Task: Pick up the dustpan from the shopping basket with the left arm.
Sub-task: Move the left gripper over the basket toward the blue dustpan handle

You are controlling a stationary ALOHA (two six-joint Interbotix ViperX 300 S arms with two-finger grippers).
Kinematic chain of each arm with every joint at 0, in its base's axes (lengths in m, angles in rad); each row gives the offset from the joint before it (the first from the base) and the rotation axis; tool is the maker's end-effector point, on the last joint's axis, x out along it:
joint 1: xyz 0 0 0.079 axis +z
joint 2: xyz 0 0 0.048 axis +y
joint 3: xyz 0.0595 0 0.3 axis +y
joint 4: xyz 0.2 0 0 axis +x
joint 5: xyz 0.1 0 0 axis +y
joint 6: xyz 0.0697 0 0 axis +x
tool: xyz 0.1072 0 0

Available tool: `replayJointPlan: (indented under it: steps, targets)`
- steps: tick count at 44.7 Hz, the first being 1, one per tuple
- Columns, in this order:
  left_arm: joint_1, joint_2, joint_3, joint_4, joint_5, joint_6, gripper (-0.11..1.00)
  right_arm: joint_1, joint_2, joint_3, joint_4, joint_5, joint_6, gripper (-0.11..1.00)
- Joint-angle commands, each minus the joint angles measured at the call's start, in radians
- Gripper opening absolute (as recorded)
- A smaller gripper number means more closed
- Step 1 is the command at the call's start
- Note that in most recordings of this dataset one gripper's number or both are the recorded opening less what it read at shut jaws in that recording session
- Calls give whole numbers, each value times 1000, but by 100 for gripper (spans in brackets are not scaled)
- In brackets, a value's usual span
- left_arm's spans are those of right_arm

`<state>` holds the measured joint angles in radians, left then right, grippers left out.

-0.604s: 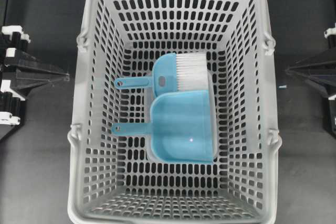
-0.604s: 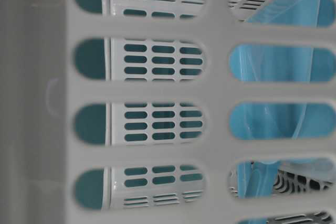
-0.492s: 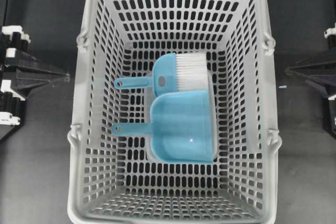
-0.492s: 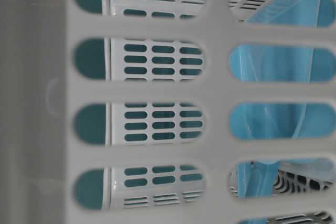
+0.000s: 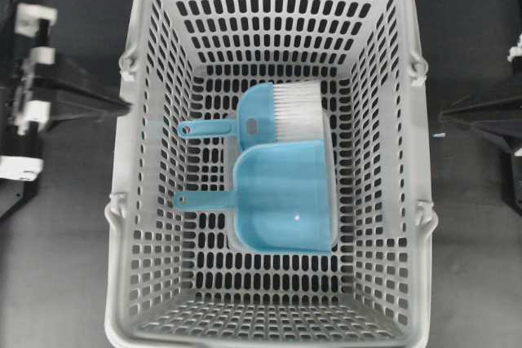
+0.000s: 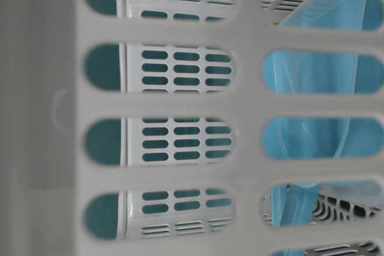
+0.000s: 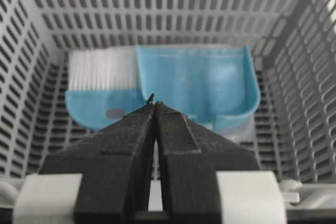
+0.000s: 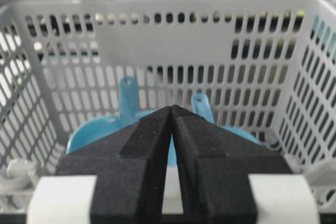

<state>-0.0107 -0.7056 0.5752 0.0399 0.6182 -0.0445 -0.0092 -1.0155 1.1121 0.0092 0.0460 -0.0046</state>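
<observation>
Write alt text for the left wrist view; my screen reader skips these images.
The left gripper, black fingertips pressed shut and empty, points into a grey slotted shopping basket. Beyond it on the basket floor lie a light blue dustpan and, to its left, a blue hand brush with white bristles.

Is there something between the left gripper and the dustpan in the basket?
No. The left gripper is above the shopping basket's outer rim, with a clear way over its slotted wall to the dustpan. From above, nothing covers the dustpan.

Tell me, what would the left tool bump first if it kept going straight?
Probably the dustpan: the shut left tool points right at it inside the basket, near the brush. Depth is unclear.
</observation>
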Motion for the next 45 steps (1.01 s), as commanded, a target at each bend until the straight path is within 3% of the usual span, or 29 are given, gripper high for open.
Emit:
replayJointPlan:
  steps: [1, 13, 20, 27, 30, 37, 40, 45]
  targets:
    - [-25, 107, -164, 3, 160, 3, 0, 0, -11, -31, 3, 21, 0, 0]
    - [-51, 380, -419, 5, 509, 3, 0, 2, -44, -28, 3, 26, 6, 0]
    - [-72, 508, -514, 5, 572, 9, 0, 5, -54, -17, 3, 26, 8, 0]
    - [-87, 604, -541, 5, 594, -5, 3, 8, -64, -5, 3, 20, 9, 0]
    - [-89, 638, -540, 5, 600, -8, 16, 9, -72, 0, 3, 20, 9, 0]
    - [-97, 701, -535, 5, 600, -5, 66, 9, -100, 8, 5, 20, 9, 0]
    - [-97, 724, -528, 5, 600, -2, 82, 9, -112, 14, 3, 20, 9, 0]
    - [-103, 756, -517, 5, 600, -2, 91, 9, -130, 20, 3, 25, 9, 0]
